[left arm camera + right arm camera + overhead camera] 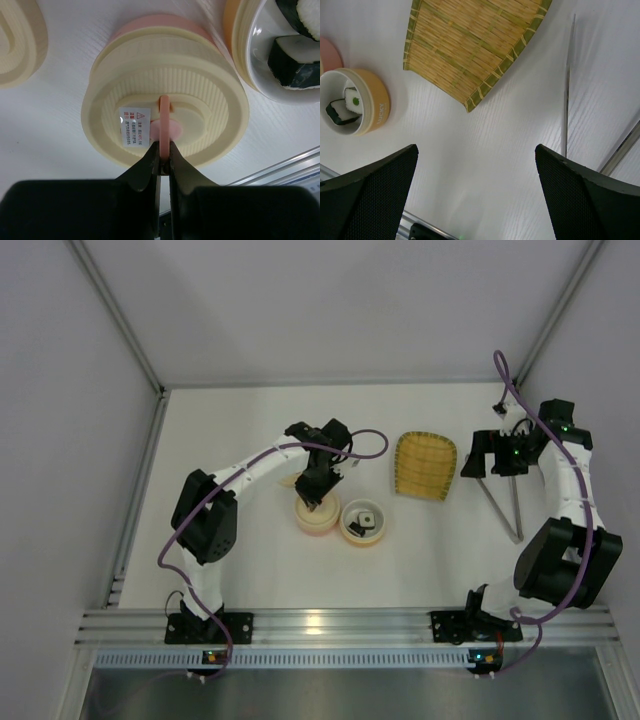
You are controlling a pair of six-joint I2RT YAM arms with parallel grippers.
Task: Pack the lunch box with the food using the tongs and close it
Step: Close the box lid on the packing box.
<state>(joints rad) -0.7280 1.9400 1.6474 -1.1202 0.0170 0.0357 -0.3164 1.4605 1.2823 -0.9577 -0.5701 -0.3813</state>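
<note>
The lunch box is two round tiers side by side. My left gripper (pixel 163 150) is shut on the upright pink tab of the cream lid (pixel 200 100), which sits on the pink tier (pixel 316 518). The orange tier (pixel 363 524) stands open to its right with two black-and-white sushi pieces (pixel 295 65) inside, also seen in the right wrist view as sushi (pixel 342 107). The silver tongs (pixel 516 532) lie on the table at the right, arms in a narrow V. My right gripper (pixel 476 150) hangs open above bare table, left of the tongs (pixel 566 90), holding nothing.
A yellow bamboo tray (pixel 425 465) lies between the tiers and the tongs. A second cream lid (pixel 15 45) rests on the table beside the pink tier, partly under my left arm. White walls enclose the table; an aluminium rail (pixel 340 625) runs along the near edge.
</note>
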